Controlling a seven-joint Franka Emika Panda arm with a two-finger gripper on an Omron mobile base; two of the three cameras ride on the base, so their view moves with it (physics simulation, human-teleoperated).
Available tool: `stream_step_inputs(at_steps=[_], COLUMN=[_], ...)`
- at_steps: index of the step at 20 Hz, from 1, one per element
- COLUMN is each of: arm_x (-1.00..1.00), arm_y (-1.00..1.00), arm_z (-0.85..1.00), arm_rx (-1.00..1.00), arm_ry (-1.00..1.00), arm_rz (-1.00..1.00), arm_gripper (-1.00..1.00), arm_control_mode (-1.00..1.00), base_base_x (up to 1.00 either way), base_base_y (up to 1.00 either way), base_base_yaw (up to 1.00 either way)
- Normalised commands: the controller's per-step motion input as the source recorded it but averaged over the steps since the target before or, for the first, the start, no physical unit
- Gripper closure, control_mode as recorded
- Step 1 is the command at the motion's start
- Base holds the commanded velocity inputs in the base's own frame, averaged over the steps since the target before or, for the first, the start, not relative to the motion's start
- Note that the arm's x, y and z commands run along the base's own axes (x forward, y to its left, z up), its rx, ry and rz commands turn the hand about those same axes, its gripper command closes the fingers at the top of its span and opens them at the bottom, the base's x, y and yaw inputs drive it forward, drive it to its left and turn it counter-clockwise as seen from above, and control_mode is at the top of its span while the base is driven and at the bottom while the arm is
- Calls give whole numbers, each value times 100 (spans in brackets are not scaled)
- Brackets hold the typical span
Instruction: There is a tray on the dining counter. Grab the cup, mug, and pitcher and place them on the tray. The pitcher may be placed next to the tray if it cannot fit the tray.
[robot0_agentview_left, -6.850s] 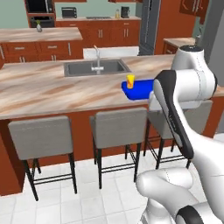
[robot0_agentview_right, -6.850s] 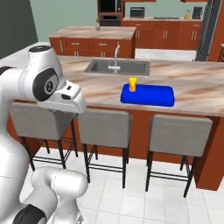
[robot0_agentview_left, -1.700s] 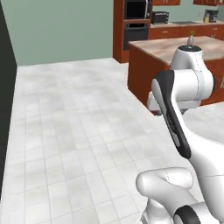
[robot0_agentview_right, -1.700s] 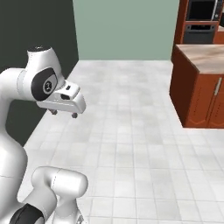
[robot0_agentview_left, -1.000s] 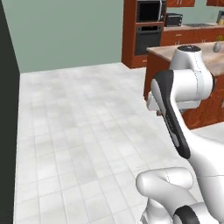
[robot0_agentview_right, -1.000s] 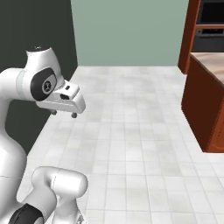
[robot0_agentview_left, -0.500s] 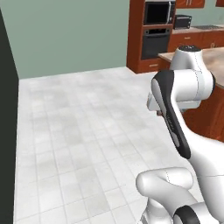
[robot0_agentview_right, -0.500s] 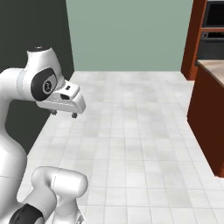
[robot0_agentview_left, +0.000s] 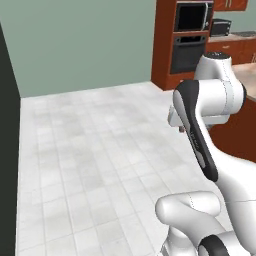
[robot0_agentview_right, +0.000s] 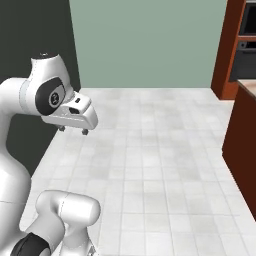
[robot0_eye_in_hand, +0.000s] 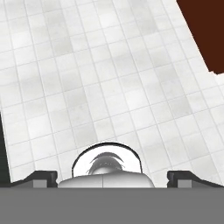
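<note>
White arm with dark joints, folded up above its rounded base. In the left base view, rising from the lower right of the frame, elbow bent high at centre right, forearm with a dark stripe slanting down toward the base. In the right base view, rising from the lower left, wrist joint with a dark round cap at upper left, hand jutting out toward the frame's centre. Gripper (robot0_agentview_right: 73, 130) pointing downward, two small dark fingertips (robot0_agentview_right: 84, 132) showing beneath the white hand. In the hand view, fingertips (robot0_eye_in_hand: 41, 177) set far apart at the bottom corners, jaws spread wide, nothing between them.
</note>
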Motion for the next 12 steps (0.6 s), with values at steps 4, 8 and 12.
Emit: stream_step_inputs(at_steps=[4, 8, 12], arm_x=[0, 0, 0], arm_y=[0, 0, 0], arm_z=[0, 0, 0], arm_rx=[0, 0, 0], arm_ry=[0, 0, 0], arm_rz=[0, 0, 0], arm_gripper=[-100, -100, -100], arm_control_mode=[100, 100, 100], base_base_x=[100, 100, 100], base_base_y=[28, 20, 20], base_base_yaw=[0, 0, 0])
